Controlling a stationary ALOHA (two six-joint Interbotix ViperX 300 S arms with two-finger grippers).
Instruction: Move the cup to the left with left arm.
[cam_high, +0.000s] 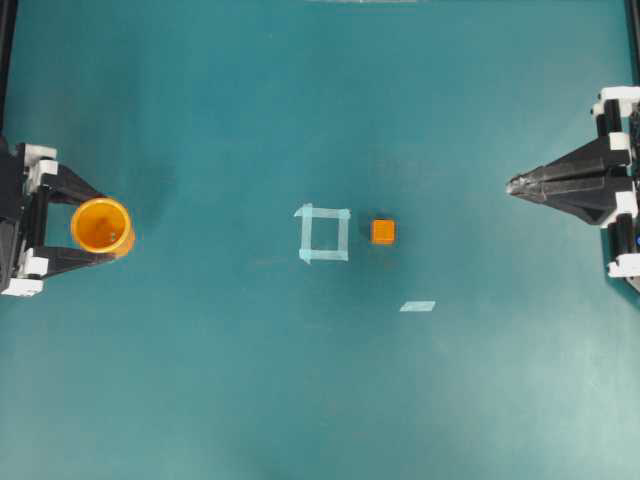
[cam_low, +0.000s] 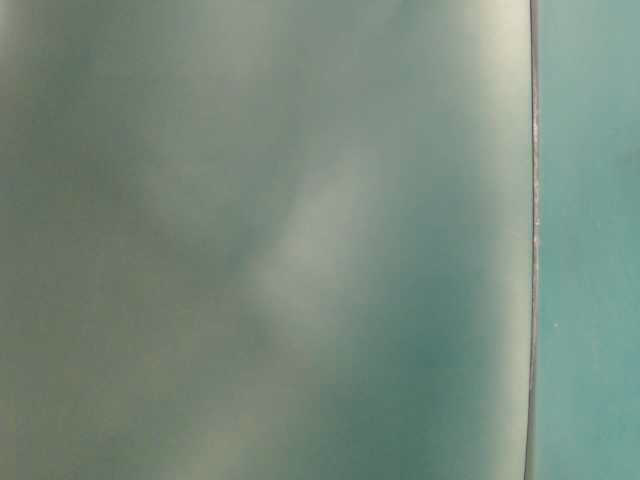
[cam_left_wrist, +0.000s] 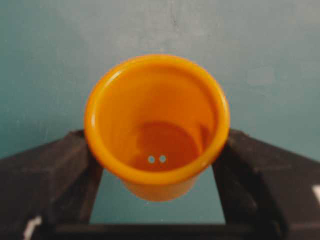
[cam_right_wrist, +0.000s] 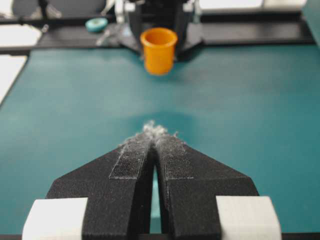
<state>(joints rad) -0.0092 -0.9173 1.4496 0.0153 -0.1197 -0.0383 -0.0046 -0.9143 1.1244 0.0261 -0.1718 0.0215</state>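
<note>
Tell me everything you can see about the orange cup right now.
The cup is a small round tumbler of glossy orange plastic with a rolled rim, tapering toward its base. It is upright, mouth open upward, and empty; two tiny pale spots show on its inside bottom. It sits at the far left of the overhead view, between the two black fingers of the left pincer, which press its sides. Whether its base touches the teal table cannot be told.

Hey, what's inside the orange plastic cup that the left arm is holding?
The small round orange plastic cup holds nothing loose: the left wrist view shows its bare bottom with two tiny holes. The near inner wall, just under the rim, is hidden from view.
</note>
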